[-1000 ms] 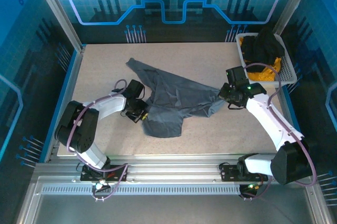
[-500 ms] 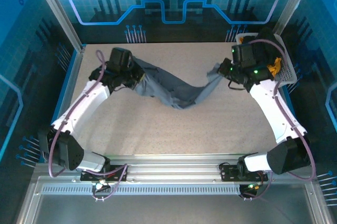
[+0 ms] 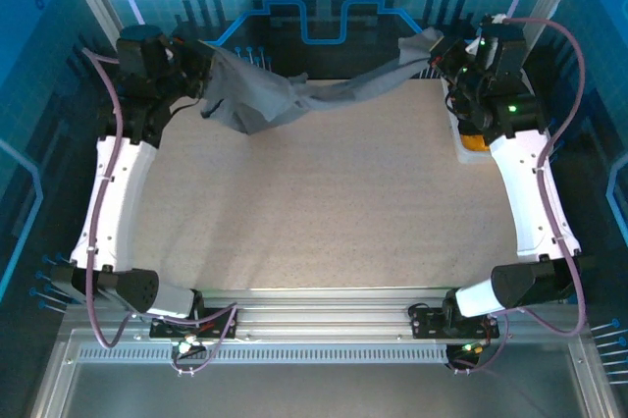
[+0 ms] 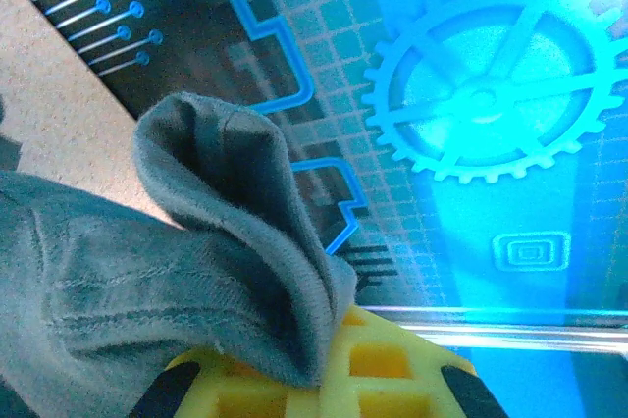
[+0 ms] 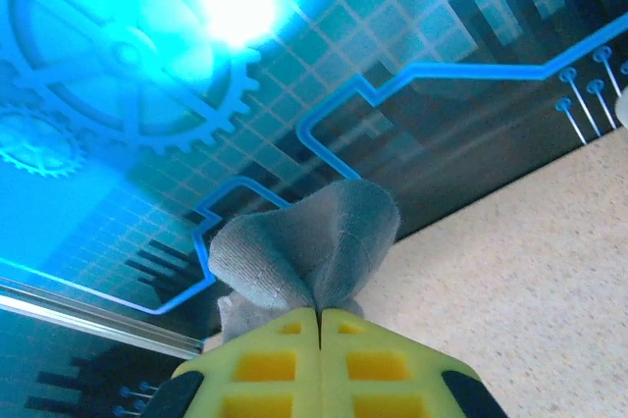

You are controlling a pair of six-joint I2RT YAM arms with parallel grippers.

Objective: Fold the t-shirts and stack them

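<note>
**Sam:** Where is the grey t-shirt (image 3: 294, 94)?

**Mia:** Up in the air, over the far end of the counter (image 3: 324, 212). It hangs like a rope between the two claws.

**Sam:** Which way does it go?

**Mia:** Its long way runs from side to side. One end is up at the left and the other is up at the right. The middle sags down. The fat, bunched part is nearer the left.

**Sam:** What is the left claw (image 4: 319, 379) doing?

**Mia:** Pinching a thick fold of the shirt.

**Sam:** And the right claw (image 5: 319, 325)?

**Mia:** Pressed tight on a small fold at the other end.
</note>
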